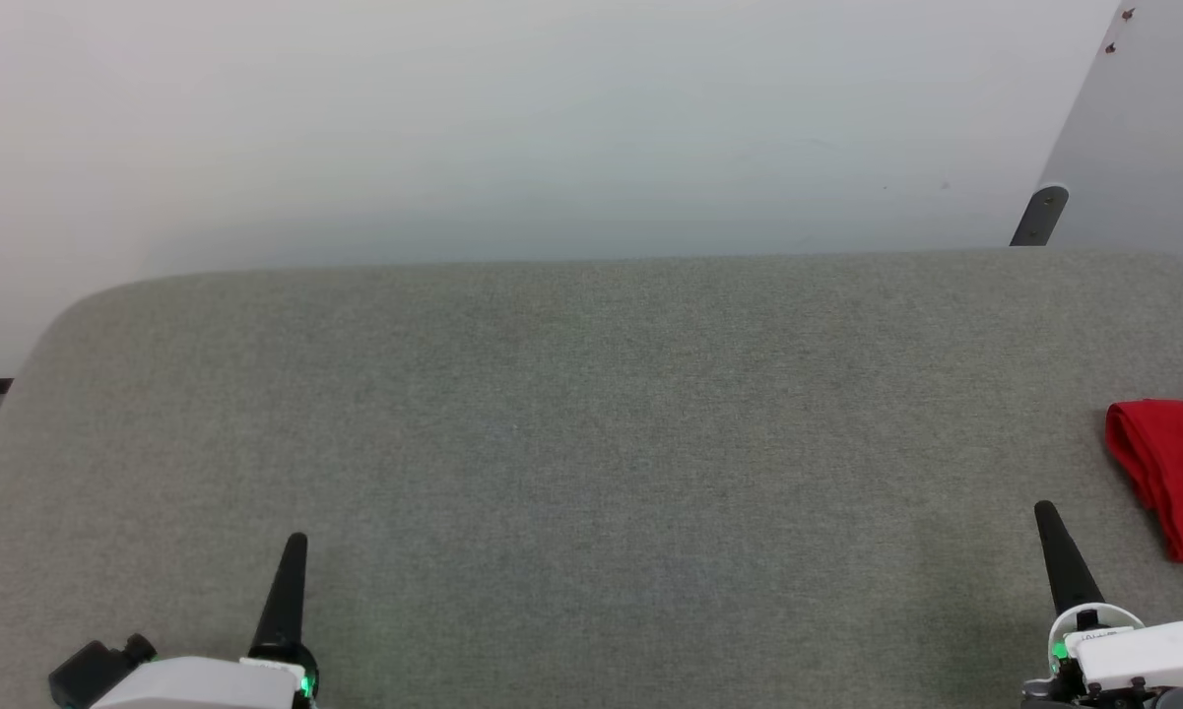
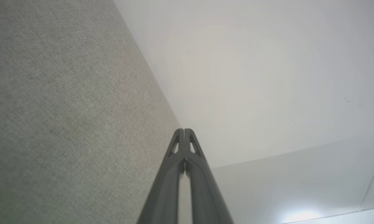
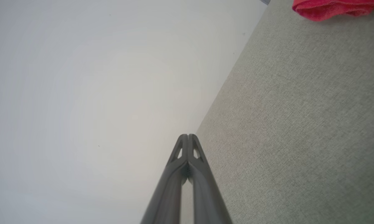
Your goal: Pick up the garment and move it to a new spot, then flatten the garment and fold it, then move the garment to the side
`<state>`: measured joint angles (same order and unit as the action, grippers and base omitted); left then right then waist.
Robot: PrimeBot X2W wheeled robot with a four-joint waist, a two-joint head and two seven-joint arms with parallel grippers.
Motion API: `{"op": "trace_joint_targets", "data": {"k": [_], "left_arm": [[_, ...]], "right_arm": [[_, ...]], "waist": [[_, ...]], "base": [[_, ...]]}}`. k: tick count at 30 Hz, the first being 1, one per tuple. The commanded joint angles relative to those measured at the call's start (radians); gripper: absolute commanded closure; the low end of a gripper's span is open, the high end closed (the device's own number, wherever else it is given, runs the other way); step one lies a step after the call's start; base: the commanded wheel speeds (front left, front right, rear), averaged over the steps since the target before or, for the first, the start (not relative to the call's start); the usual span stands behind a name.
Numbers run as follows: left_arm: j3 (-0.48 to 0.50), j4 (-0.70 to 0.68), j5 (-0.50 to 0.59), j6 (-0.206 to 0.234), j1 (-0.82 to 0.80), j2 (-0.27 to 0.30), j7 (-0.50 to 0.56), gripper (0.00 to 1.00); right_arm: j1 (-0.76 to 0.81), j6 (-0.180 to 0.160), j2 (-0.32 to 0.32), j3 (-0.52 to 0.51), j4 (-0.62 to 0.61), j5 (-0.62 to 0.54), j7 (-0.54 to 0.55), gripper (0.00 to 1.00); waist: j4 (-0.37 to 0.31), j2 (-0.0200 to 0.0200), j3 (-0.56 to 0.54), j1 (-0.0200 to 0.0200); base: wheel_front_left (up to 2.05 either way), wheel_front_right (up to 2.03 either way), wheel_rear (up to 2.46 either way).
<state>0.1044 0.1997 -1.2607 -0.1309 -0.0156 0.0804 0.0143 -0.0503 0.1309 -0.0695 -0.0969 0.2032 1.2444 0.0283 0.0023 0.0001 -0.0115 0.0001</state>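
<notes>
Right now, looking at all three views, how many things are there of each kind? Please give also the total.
garment, red, folded at the table's right edge: 1
grippers, both shut and empty, left gripper and right gripper: 2
table, grey fabric top: 1
Total: 4

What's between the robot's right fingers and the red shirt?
Nothing: the stretch of grey table between the fingers of the right gripper and the garment is bare, seen in the head view and the right wrist view.
</notes>
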Motion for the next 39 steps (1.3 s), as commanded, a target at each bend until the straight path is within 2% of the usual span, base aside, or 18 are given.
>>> {"op": "trace_joint_targets", "data": {"k": [1,39], "left_arm": [[0.004,-0.002,-0.028,0.000,-0.018,0.001,0.006,1.00],[0.010,0.038,-0.296,0.000,-0.086,-0.026,0.086,1.00]], "right_arm": [[-0.017,0.000,0.002,-0.007,-0.002,0.028,0.007,1.00],[-0.057,0.000,0.017,-0.017,0.035,0.310,0.075,1.00]], "waist": [[0.000,-0.0001,0.001,-0.0001],[-0.002,-0.0001,0.012,-0.0001]], "base": [[0.00,0.00,0.00],[0.00,0.00,0.00]]}}
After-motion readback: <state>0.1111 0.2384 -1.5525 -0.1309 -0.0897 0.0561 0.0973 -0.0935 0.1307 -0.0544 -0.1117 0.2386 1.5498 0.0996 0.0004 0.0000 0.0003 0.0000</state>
